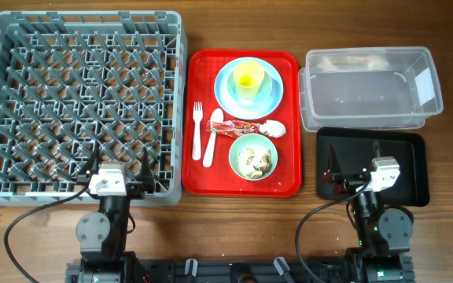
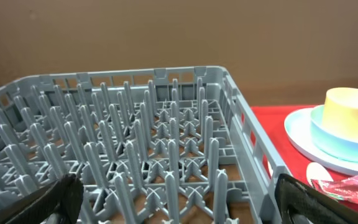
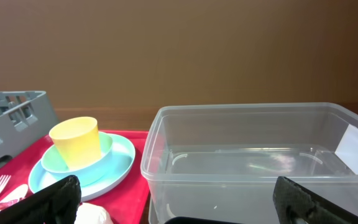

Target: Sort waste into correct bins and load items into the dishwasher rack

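Dishwasher rack (image 1: 81, 106) at left, serving tray (image 1: 203, 182) just right of it, plate (image 1: 222, 90) on its far half, bowl (image 3: 106, 149) on plate, cup (image 1: 248, 76) in bowl, fork (image 1: 197, 130) beside spoon (image 1: 213, 137) along left side, wrapper (image 1: 242, 127) and tissue (image 1: 274, 129) mid-tray, second bowl (image 1: 234, 161) holding scraps (image 1: 255, 159) nearest, tub (image 1: 313, 94) far right, shallow tray (image 1: 411, 169) before it.

Left gripper (image 1: 118, 167): at 9 o'clock, jaws spread wide, pointing toward 12.
Right gripper (image 1: 353, 163): at 3 o'clock, jaws spread wide, pointing toward 12.
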Available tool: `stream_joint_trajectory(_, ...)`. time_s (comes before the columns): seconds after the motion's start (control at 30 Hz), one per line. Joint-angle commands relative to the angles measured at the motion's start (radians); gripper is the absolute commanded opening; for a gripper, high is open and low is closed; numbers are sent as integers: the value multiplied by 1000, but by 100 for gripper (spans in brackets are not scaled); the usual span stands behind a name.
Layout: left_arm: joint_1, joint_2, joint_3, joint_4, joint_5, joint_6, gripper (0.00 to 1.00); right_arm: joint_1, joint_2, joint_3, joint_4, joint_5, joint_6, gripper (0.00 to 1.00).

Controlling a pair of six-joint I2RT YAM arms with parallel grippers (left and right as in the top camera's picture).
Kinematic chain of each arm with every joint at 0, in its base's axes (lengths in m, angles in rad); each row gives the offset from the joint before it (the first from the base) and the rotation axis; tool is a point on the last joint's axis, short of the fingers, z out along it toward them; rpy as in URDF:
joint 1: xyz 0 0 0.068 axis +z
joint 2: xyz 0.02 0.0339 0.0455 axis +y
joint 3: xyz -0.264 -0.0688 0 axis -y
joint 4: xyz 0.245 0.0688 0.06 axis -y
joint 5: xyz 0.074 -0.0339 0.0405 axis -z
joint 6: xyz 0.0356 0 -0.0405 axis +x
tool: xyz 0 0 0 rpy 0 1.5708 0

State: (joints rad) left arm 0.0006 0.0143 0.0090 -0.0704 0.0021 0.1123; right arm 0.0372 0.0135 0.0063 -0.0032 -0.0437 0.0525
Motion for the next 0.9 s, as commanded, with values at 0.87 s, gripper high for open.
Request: stream_joint_trajectory(0.87, 3, 867, 1157, -378, 1094, -461, 100, -7, -4, -1, 6, 9, 7, 100)
